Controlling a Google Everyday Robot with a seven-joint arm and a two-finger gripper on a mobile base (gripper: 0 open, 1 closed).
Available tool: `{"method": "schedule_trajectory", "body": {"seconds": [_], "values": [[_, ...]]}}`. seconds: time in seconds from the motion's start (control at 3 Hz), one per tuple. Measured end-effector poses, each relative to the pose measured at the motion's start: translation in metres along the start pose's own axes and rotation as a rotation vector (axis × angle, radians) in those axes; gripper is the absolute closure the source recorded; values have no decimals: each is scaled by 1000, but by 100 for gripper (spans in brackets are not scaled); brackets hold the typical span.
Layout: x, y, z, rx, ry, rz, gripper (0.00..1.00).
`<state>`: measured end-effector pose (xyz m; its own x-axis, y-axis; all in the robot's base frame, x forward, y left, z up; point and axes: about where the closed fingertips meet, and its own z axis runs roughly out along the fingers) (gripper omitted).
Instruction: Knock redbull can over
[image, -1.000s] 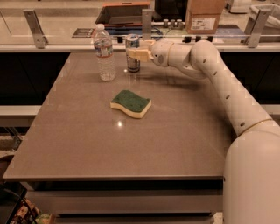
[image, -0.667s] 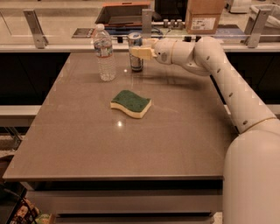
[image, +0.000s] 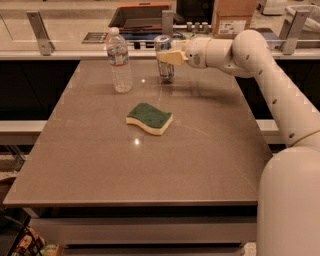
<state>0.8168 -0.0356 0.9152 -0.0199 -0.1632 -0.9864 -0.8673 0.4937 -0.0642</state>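
The redbull can (image: 164, 66), slim, silver and blue, stands upright near the table's far edge, right of a clear water bottle (image: 120, 61). My gripper (image: 168, 57) reaches in from the right at the can's mid-body, and its pale fingers (image: 172, 57) close across the can's front. The can's middle is hidden behind them.
A green and yellow sponge (image: 150, 118) lies at the middle of the brown table (image: 150, 170). A counter with metal brackets, a cardboard box (image: 234, 15) and small items runs behind the table. My arm spans the table's right side.
The gripper and the can have moved together a little to the right. The can has stayed upright. The bottle and sponge have not moved.
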Motion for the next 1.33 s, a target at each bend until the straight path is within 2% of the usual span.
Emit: {"method": "schedule_trajectory", "body": {"seconds": [0.33, 1.33], "values": [[-1, -1, -9, 26, 105, -20, 100], [5, -4, -27, 97, 484, -89, 100]]}}
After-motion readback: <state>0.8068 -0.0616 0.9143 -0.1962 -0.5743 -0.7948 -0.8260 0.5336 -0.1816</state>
